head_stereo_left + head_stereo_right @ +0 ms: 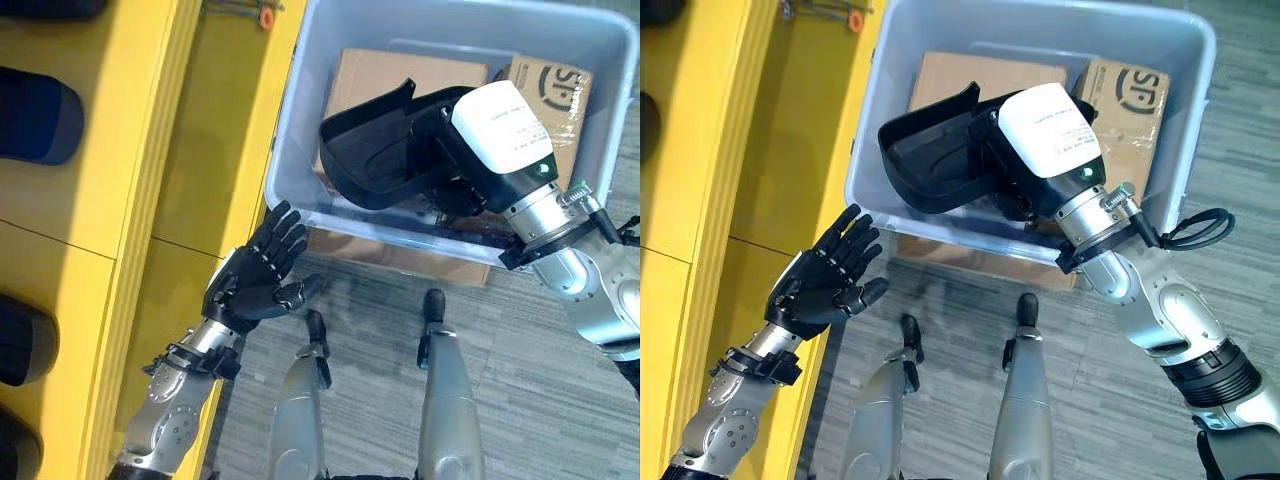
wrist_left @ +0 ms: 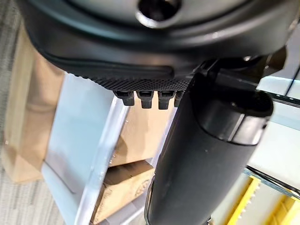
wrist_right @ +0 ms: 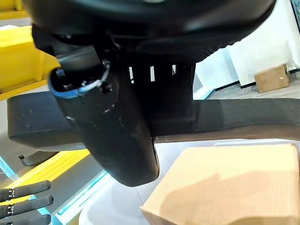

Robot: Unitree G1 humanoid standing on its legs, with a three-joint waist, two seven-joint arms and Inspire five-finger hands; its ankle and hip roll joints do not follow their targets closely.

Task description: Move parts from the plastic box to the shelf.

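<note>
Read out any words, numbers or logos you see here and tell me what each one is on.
White label on the right hand: lines of small print, too blurred to read.
Cardboard box in the plastic box: a round dark logo, its letters not clear enough to quote.
No other text is visible.

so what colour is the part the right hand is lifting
Black part, held by the right hand; clearest in the right eye view.

Head eyes look down on plastic box point(image 1: 300, 150); wrist cameras close-up.
</note>
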